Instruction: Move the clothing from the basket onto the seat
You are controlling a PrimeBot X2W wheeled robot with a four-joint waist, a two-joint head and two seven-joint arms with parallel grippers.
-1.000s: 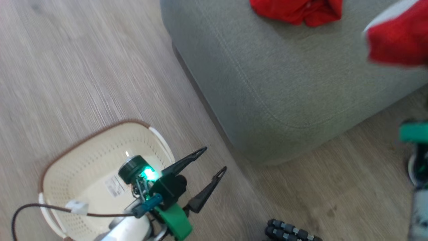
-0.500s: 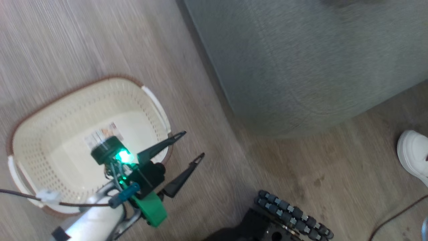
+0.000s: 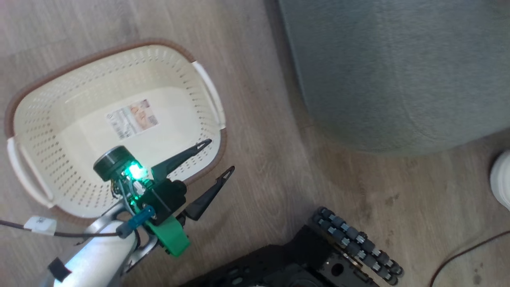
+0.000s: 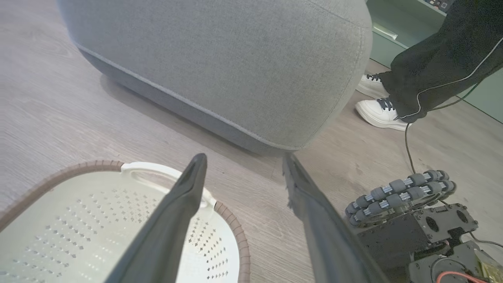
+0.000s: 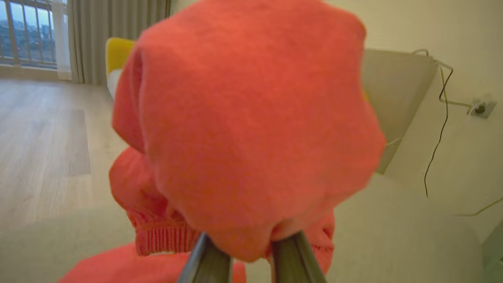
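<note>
- Seat (image 3: 390, 71): grey-green, on the wood floor (image 3: 271, 159).
- Basket (image 3: 36, 119): on the floor near the seat, not touching it; paper label (image 3: 132, 118) inside.
- Clothing (image 5: 251, 129): red bunch pinched in the right gripper (image 5: 249, 251).
- Left gripper (image 3: 220, 155): 2 fingers spread wide, holding nothing, over the basket's rim.

Reading as a home, likely a living room. Wood-look plank floor (image 3: 259, 119) is running through the head and left wrist views. A big grey-green upholstered seat (image 3: 398, 71) is sitting on it, and a cream laundry basket (image 3: 167, 75) is standing near it on the floor. In the right wrist view a window (image 5: 27, 31) with a railing is showing city buildings outside, and grey curtains (image 5: 114, 39) are hanging beside it. A dark cable (image 5: 442, 129) is running down the wall by a socket (image 5: 479, 108). A person's white shoes (image 4: 379, 114) are standing by the seat.
</note>
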